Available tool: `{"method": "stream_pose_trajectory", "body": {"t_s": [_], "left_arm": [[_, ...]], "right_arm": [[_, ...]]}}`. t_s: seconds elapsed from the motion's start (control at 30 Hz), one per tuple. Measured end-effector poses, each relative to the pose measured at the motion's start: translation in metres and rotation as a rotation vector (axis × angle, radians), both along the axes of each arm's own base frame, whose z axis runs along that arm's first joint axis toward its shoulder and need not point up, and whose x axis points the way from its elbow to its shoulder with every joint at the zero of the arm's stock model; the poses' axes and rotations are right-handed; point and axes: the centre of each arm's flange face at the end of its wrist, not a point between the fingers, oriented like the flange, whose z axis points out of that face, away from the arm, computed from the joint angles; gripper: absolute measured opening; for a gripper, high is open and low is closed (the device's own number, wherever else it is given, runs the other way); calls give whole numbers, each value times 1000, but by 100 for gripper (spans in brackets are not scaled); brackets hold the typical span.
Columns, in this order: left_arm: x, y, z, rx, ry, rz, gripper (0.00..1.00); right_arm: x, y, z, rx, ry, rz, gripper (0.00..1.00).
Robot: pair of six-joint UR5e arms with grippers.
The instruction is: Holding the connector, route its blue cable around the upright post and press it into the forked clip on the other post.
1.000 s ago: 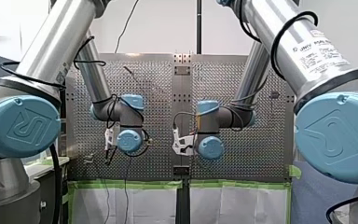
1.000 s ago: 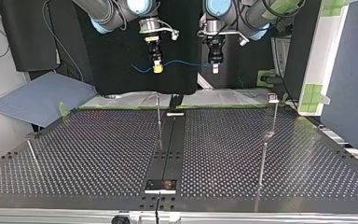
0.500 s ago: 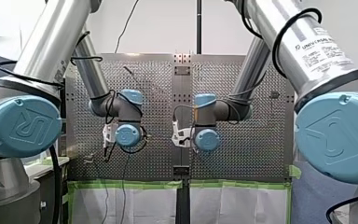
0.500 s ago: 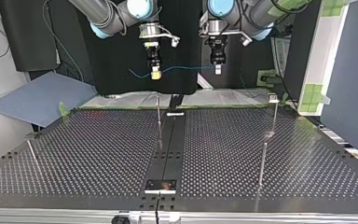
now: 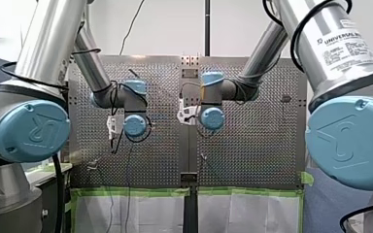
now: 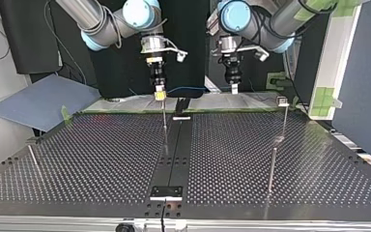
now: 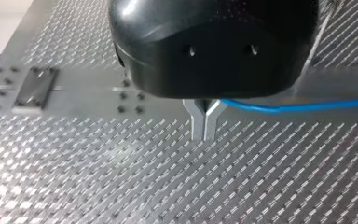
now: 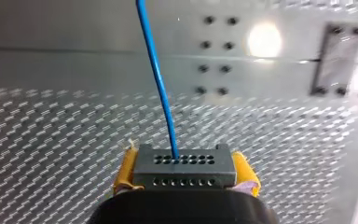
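Both pads (image 8: pixel 124 170) of right tool (image 8: pixel 185 175) against connector (image 8: pixel 186 163), blue cable (image 8: pixel 156 74) ahead.

Bright, even light falls from above. In the right wrist view a round glare spot (image 8: pixel 265 40) burns on the table (image 8: pixel 51 135) beyond the evenly lit connector (image 8: pixel 185 167), and the cable (image 8: pixel 161 93) stands out against the table's sheen. In the top view the table reads dark, its near edge shining, a black backdrop (image 6: pixel 125 72) beyond its far edge.
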Motion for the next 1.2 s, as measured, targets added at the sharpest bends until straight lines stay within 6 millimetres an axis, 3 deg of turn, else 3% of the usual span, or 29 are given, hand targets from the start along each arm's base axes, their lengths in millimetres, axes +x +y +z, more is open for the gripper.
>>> {"method": "stream_pose_trajectory", "body": {"t_s": [0.2,0.57,0.83,1.2], "left_arm": [[14,10,30,-25,-31,47,2],[6,32,68,-41,-35,156,2],[3,39,103,-91,-69,166,2],[8,49,179,-165,-163,208,2]], "right_arm": [[10,-5,49,-42,-36,51,0],[20,-9,136,-114,-84,143,0],[31,-12,167,-125,-77,208,0],[42,-23,198,-117,-68,249,0]]}}
